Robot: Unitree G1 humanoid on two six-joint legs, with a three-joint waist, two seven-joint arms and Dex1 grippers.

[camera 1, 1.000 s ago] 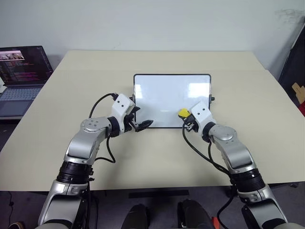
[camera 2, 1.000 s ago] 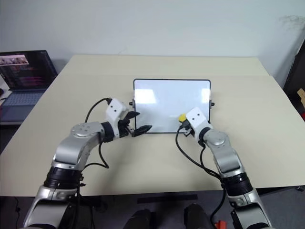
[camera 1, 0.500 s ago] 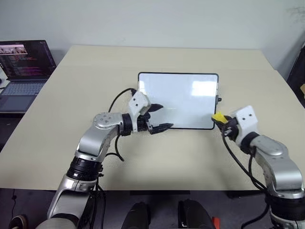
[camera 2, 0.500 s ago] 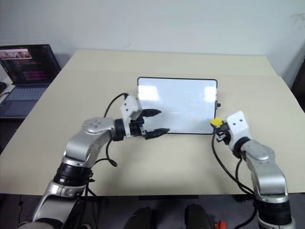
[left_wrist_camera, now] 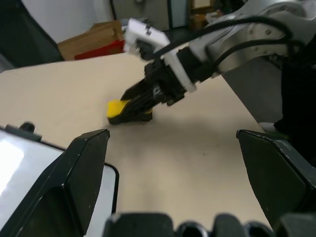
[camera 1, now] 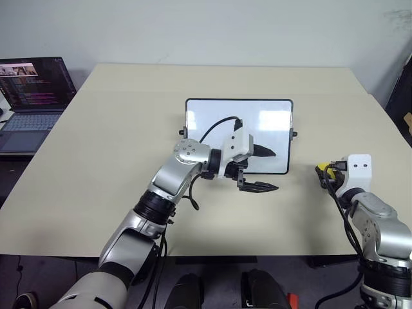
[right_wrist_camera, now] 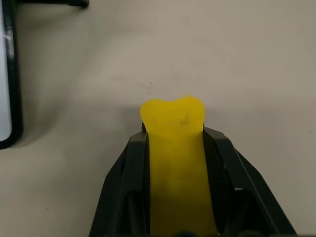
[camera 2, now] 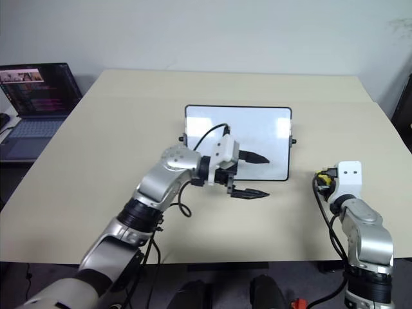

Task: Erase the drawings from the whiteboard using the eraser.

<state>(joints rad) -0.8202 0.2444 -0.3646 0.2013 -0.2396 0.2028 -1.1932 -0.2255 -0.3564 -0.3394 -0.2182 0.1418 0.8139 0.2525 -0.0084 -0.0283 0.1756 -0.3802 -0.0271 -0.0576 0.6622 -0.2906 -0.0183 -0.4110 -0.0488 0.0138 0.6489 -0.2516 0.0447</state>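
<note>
Left eye view had the whiteboard [camera 1: 239, 135] standing on the desk [camera 1: 96, 141], its face clean as far as could be told, with the left gripper [camera 1: 263, 170] over its lower right corner, fingers wide apart and empty. Right gripper [right_wrist_camera: 173, 148] sat well off to the board's right, low over bare desk, clamped on the eraser [right_wrist_camera: 174, 143], whose yellow end poked out past the fingertips. Risk, as judged: any faint marks missed would stay, since the eraser was parked away from the board, and the left gripper could nudge the board askew.
</note>
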